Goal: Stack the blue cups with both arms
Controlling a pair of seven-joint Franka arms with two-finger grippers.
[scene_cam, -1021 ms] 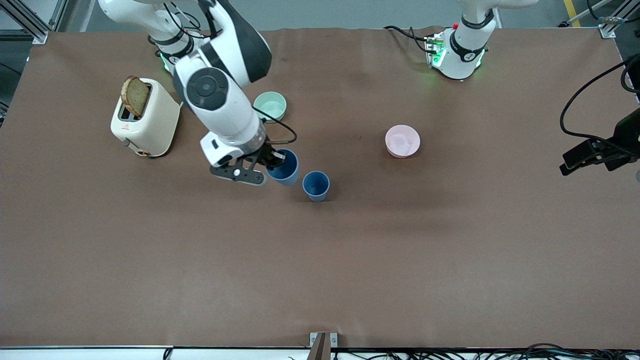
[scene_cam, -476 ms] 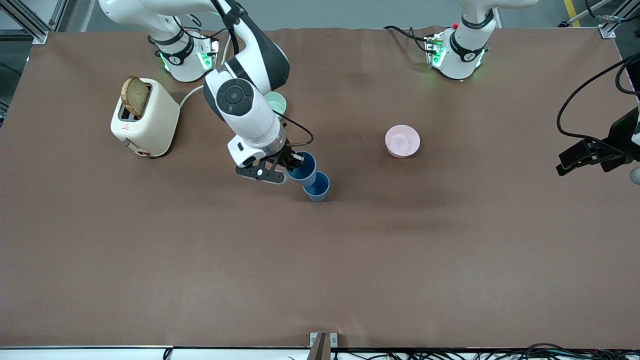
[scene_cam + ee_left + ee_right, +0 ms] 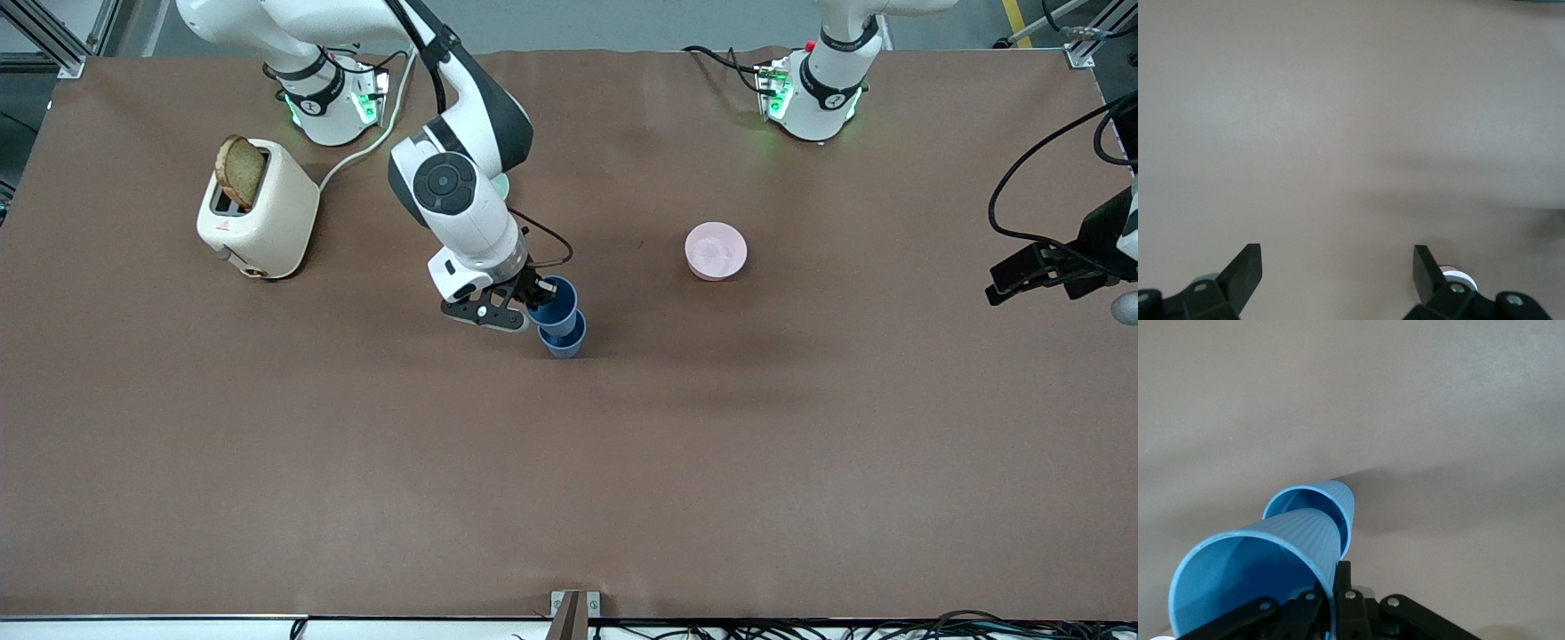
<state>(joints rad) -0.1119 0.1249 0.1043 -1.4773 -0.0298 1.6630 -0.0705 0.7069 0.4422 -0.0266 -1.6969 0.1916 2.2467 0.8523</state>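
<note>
My right gripper is shut on the rim of one blue cup, which it holds tilted well above the table. That cup's lower end reaches into the mouth of the second blue cup, which stands upright near the table's middle. In the right wrist view the held cup fills the foreground, its wall pinched between the fingers, with the standing cup just past it. My left gripper waits open over the left arm's end of the table, with only bare table between its fingers.
A cream toaster with a slice of bread stands toward the right arm's end. The right arm hides most of a mint-green bowl. A pink bowl sits between the cups and the left arm's base.
The right gripper has carried its blue cup toward the left arm's end, from beside the standing cup to directly over it, and lowered it into its mouth. The left gripper has barely shifted.
</note>
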